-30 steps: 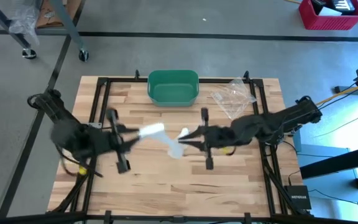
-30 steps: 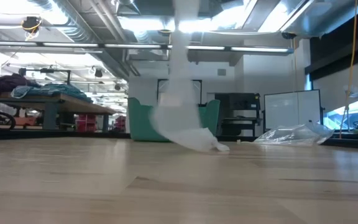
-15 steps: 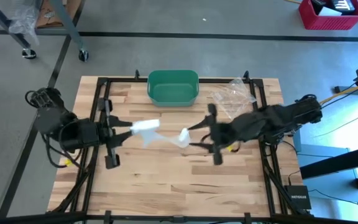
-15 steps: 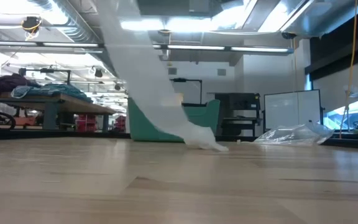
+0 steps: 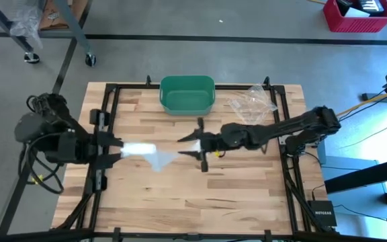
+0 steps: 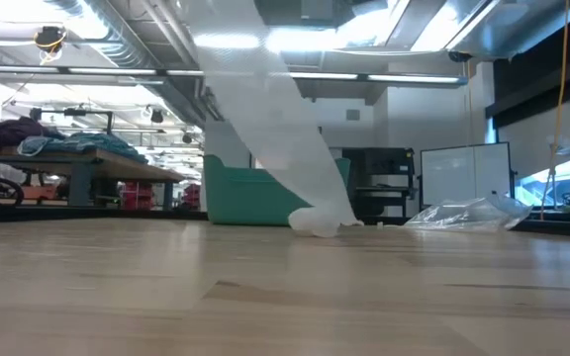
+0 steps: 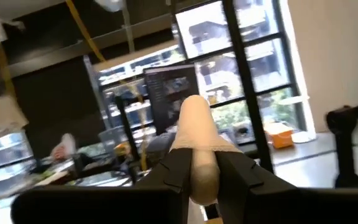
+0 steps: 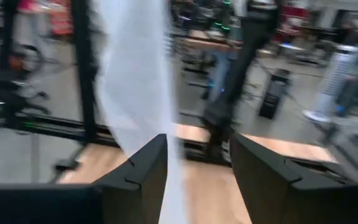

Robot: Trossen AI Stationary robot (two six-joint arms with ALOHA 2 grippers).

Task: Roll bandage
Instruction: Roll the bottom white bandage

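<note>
The left arm reaches in from the table's left edge, its wrist level. The left gripper (image 5: 115, 149) points toward the table's middle, its fingers (image 7: 174, 168) clamped on the bandage (image 5: 140, 148). The right arm stretches far across from the right side, well above the table and nearly straight. The right gripper (image 5: 191, 146) has its fingers (image 8: 143, 168) spread apart around the hanging strip.

Thin white cloth bandage (image 5: 154, 154); pale matt wood table (image 5: 180, 195); green plastic bin (image 5: 187, 94); crinkled clear plastic bag (image 5: 252, 103).
</note>
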